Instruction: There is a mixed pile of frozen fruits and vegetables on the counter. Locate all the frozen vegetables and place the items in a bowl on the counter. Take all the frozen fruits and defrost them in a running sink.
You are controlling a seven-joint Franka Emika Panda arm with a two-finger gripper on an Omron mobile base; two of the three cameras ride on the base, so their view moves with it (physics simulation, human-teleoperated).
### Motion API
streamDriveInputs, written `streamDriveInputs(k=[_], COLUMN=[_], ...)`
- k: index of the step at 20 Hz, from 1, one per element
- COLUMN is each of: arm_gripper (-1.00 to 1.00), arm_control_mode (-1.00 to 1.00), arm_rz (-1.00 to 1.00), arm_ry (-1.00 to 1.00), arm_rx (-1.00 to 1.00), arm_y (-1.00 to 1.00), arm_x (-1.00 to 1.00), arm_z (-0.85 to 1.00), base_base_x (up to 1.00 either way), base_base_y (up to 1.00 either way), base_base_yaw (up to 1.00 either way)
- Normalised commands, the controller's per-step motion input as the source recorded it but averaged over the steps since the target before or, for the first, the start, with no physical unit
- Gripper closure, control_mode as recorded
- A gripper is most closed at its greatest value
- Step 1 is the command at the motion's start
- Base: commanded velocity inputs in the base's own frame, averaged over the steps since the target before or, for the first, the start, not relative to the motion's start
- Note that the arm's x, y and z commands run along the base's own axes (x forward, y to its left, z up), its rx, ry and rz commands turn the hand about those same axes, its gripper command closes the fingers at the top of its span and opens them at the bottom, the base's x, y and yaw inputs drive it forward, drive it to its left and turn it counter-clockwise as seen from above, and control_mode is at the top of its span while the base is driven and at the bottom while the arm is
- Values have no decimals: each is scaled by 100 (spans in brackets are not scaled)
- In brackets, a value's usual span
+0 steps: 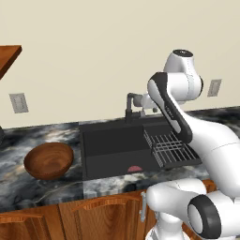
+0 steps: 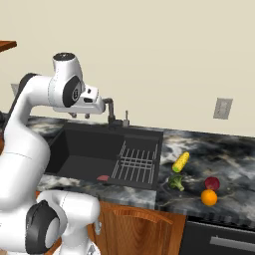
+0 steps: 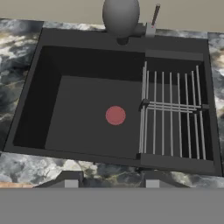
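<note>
On the marbled counter [image 2: 224,149] right of the sink lie a yellow corn cob [image 2: 181,162], a dark green piece [image 2: 176,182], a dark red ball [image 2: 212,183] and an orange ball [image 2: 209,197]. The black sink [image 3: 87,109] holds nothing but a flat pinkish-red patch [image 3: 115,115] on its floor. My gripper [image 2: 82,115] hangs high over the basin, just left of the faucet [image 2: 110,112]. In the hand view the gripper [image 3: 111,181] is open, nothing between its fingertips [image 3: 72,180]. The wooden bowl [image 1: 48,160] sits empty on the counter left of the sink.
A dark wire rack [image 3: 175,113] fills the right part of the basin. The faucet [image 3: 121,17] rises at the back rim, and no water is seen running. Wall outlets [image 2: 222,108] sit above the counter. Brown cabinets [image 1: 93,215] run below it.
</note>
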Motion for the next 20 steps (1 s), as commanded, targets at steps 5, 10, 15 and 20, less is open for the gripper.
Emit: streamDriveInputs(k=[5, 10, 15, 20], arm_gripper=[-100, -100, -100, -100], arm_control_mode=[-100, -100, -100, -100], arm_rz=[0, -1, -1, -2], arm_ry=[1, 1, 0, 0], arm_rx=[0, 0, 0, -1], arm_y=[-7, -28, -33, -64], arm_x=[-2, -8, -45, -13], arm_z=[-2, -4, -3, -15], base_base_x=[0, 0, 0, 0], base_base_y=[0, 0, 0, 0], base_base_yaw=[0, 0, 0, 0])
